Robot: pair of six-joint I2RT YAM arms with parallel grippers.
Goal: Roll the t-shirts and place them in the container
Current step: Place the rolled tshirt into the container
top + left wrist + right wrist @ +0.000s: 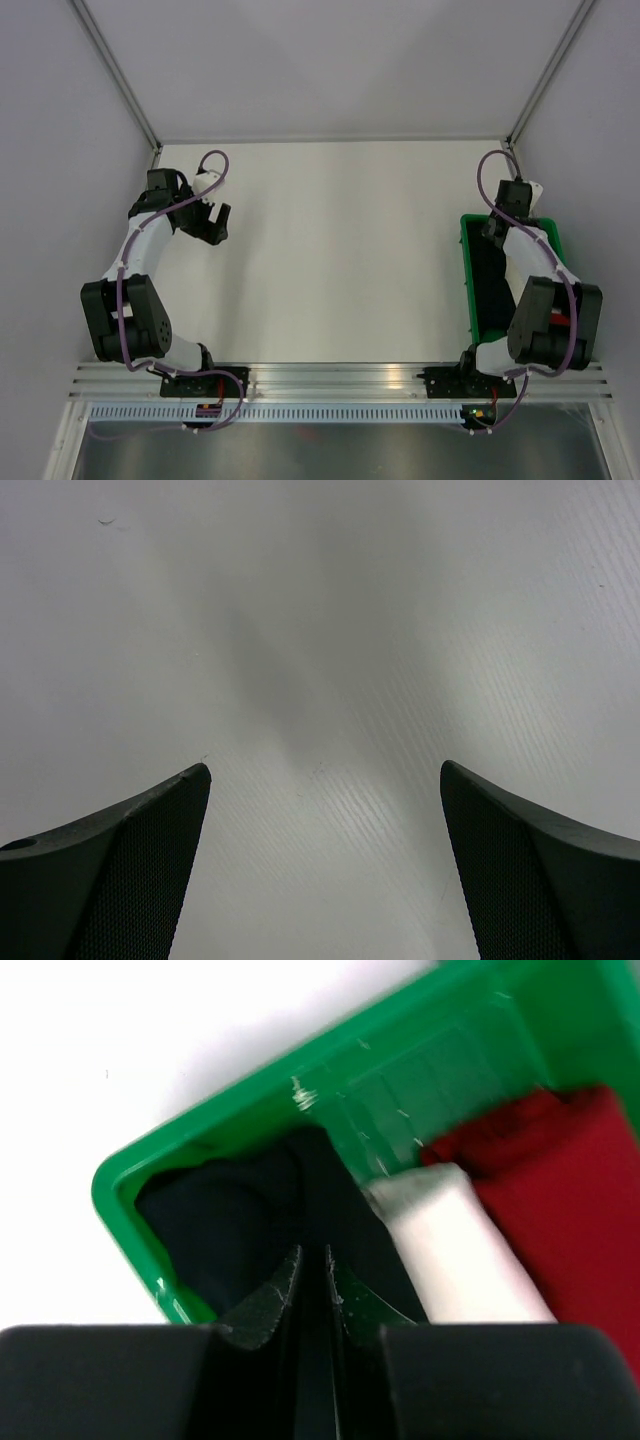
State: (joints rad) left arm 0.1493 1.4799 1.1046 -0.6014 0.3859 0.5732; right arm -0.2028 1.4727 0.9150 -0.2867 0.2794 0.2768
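The black t-shirt [220, 1220] lies bunched in the corner of a green bin [250, 1110]. A white cloth roll [455, 1250] and a red cloth roll [570, 1190] lie beside it in the same bin. My right gripper [312, 1252] is down in that corner, its jaws closed to a thin slit with black cloth pinched between them. From above, the right gripper [497, 228] is at the far end of the bin [466, 270]. My left gripper [215, 225] is open and empty over bare white table [325, 768], far left of the bin.
The green bin stands along the table's right edge, under the right arm. White walls close the table at the back and sides. An aluminium rail [330, 378] runs along the near edge.
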